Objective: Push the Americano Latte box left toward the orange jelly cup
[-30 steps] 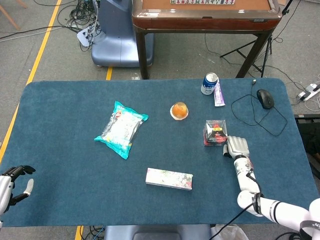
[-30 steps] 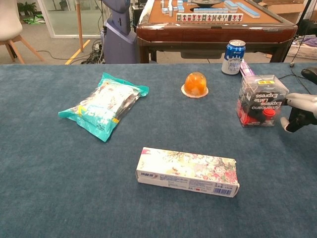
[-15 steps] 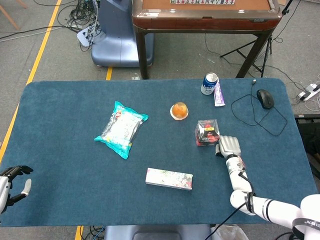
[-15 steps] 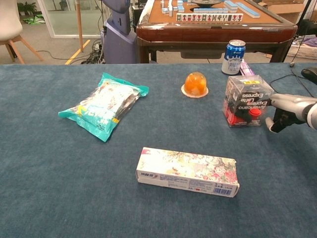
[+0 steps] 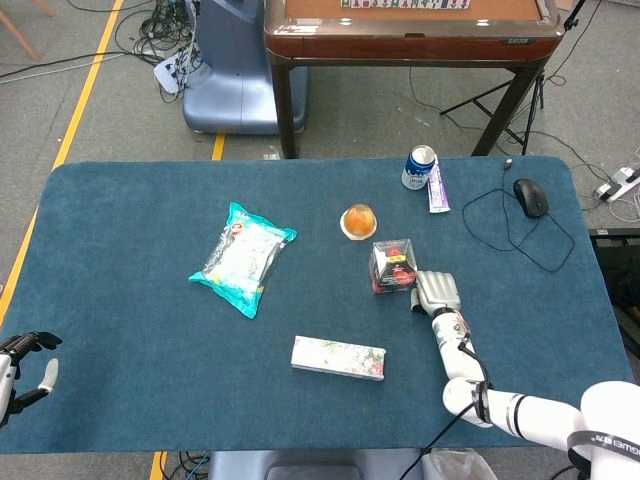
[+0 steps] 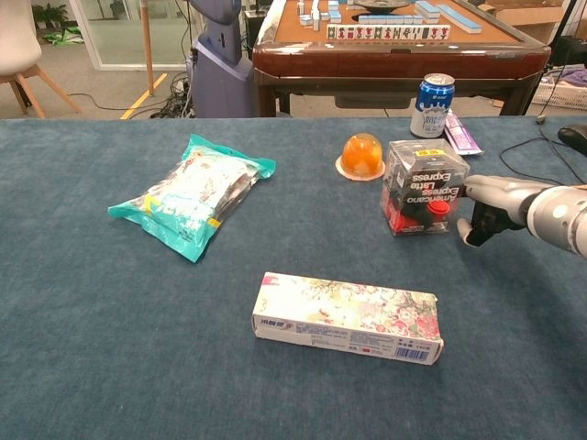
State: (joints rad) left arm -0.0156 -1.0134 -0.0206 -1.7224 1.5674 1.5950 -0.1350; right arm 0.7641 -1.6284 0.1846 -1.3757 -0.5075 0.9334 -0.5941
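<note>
Nearest the robot: long rectangular cardboard carton with a floral print, lying flat on the napped blue cloth of the table, unmoved from a second before. Left hand raised at the near left table edge, holding nothing, fingers apart, much as before.

Mid-table: clear plastic cube-shaped Americano Latte box with black and red contents, found shifted left from its place a second earlier, upright, now just beside the domed translucent orange jelly cup; whether touching, not determinable. Right hand, pale grey, moved left with the box, knuckles pressed against the box's right face, fingers curled and close together, gripping nothing.

To the left: crinkled teal-edged plastic snack bag, glossy, flat, in its former position.

Far side: blue and white metal drink can, upright, with a flat purple packet just beside it. Black computer mouse with looped cable at far right.
</note>
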